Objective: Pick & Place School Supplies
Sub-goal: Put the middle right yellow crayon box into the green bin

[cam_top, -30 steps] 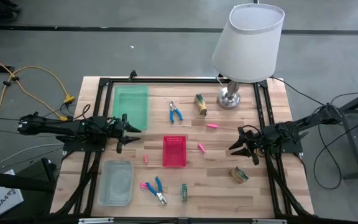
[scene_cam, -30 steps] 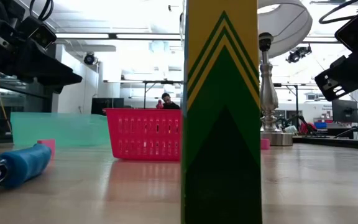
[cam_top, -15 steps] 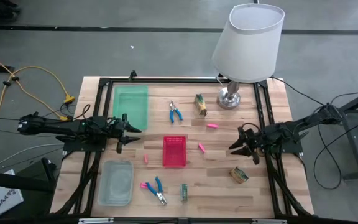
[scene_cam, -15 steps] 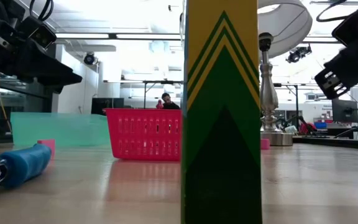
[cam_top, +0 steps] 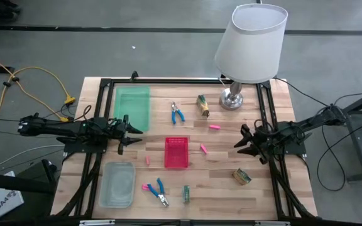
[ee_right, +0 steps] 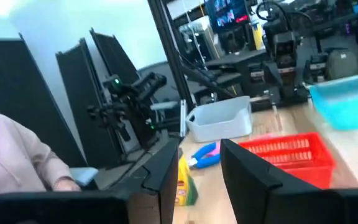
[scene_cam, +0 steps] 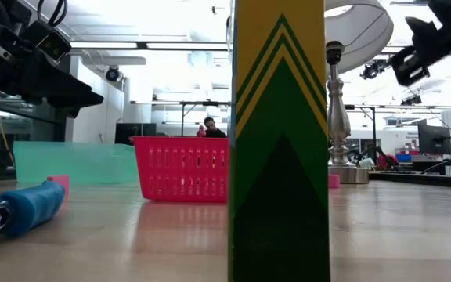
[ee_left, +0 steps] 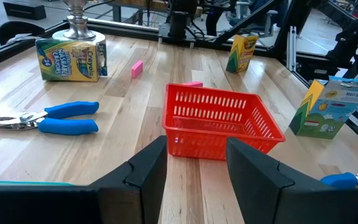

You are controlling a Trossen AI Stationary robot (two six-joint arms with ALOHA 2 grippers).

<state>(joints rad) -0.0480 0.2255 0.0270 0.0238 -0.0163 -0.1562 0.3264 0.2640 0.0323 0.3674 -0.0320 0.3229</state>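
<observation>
Cardboard green-and-yellow crayon box [cam_top: 242,177] lies at five o'clock on wooden counter [cam_top: 219,188]; light, crushable, grip across narrow sides. Right claw [cam_top: 244,144] hovers part-open, empty. Left claw [cam_top: 129,132] likewise.

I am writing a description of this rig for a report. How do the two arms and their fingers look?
Both arms are dark, almost black, slender and jointed. The left gripper and right gripper each end in two pointed fingers, giving a claw-like outline from above. In the left wrist view the fingers are matte black, broad and angular. Thin black cables run along the arms. Small pale labels are visible.
</observation>
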